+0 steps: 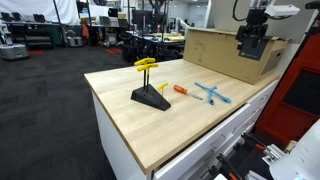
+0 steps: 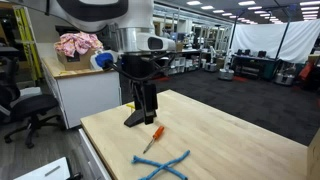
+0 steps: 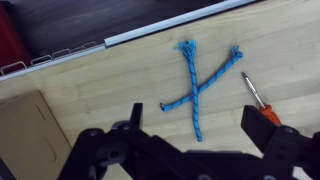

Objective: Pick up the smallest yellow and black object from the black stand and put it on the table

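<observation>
The small yellow-and-black tool (image 1: 162, 88) is only a yellow fleck in an exterior view. It sits right at the low end of the black stand (image 1: 150, 98), on the side facing the orange screwdriver (image 1: 181, 90). It's too small for me to say for sure whether it's seated in a slot or lying against the stand, but my read is that it's in the holder and hasn't been picked yet. In an exterior view (image 2: 133, 118) the low end of the stand and a small yellow handle show beside my gripper.

The stand is toward the bench (image 1: 150, 135) edge that faces the open floor, with the two tall yellow T-handle tools (image 1: 146, 66) sticking up out of it.

The gripper (image 1: 250, 42) hangs high up, toward the far end of the bench by the cardboard box (image 1: 215, 55), well apart from the stand. In the wrist view the fingers (image 3: 265, 125) are spread with nothing between them, and below them I just see the crossed blue cords (image 3: 195, 85) and the screwdriver.

So basically nothing's done yet, I'd say. I need to swing over to the stand, drop down, pinch the little handle, lift it out and set it on bare wood.
</observation>
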